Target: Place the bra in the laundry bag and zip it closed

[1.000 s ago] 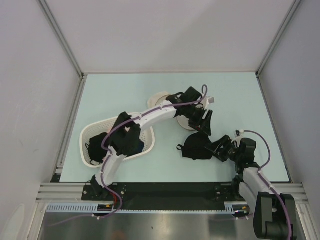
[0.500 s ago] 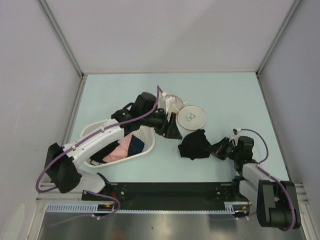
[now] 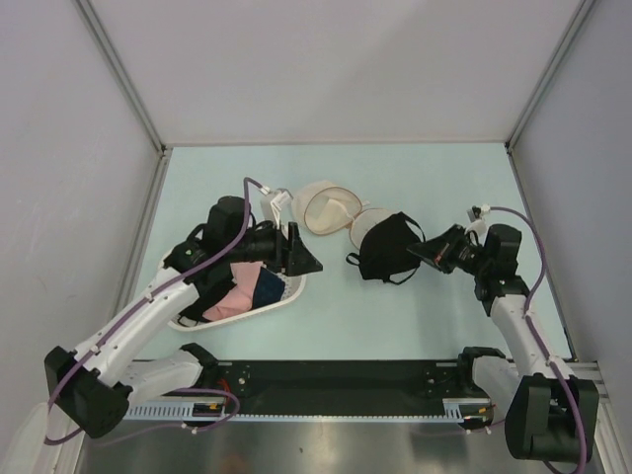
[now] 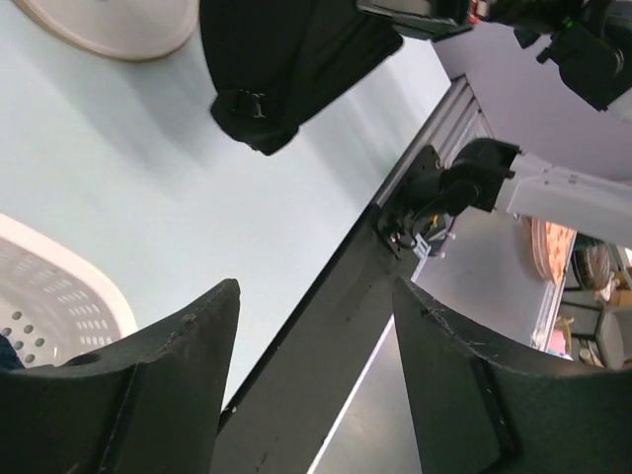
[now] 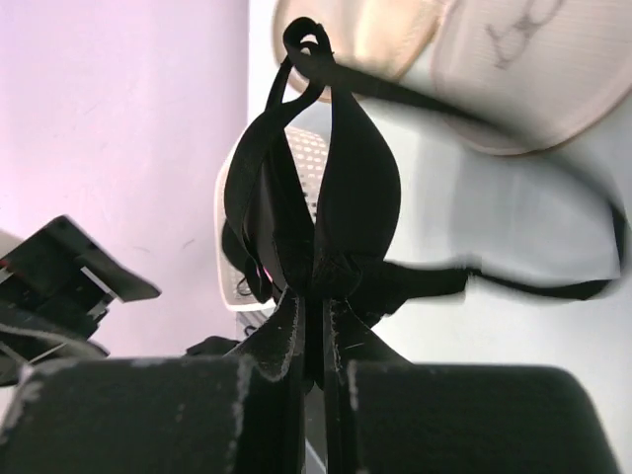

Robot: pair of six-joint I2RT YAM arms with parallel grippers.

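The black bra (image 3: 383,247) hangs bunched from my right gripper (image 3: 417,253), which is shut on its fabric well above the table. In the right wrist view the bra (image 5: 346,188) dangles from the closed gripper (image 5: 316,306), a strap trailing to the right. The cream mesh laundry bag (image 3: 331,207) lies open like a clamshell just left of and behind the bra, and one half (image 5: 523,59) is partly covered by it. My left gripper (image 3: 301,259) hovers open and holds nothing, at the basket's right rim; its wrist view shows the basket, the bra and the table edge.
A white perforated basket (image 3: 259,308) sits at the front left, with a pink garment (image 3: 232,294) and a dark navy cloth (image 3: 269,286) inside. The black rail (image 3: 336,380) runs along the near edge. Grey walls enclose the table.
My right gripper shut on the bra, lifted it and carried it back, towards the bag. My left arm swung back left from over the bag to the basket's rim.
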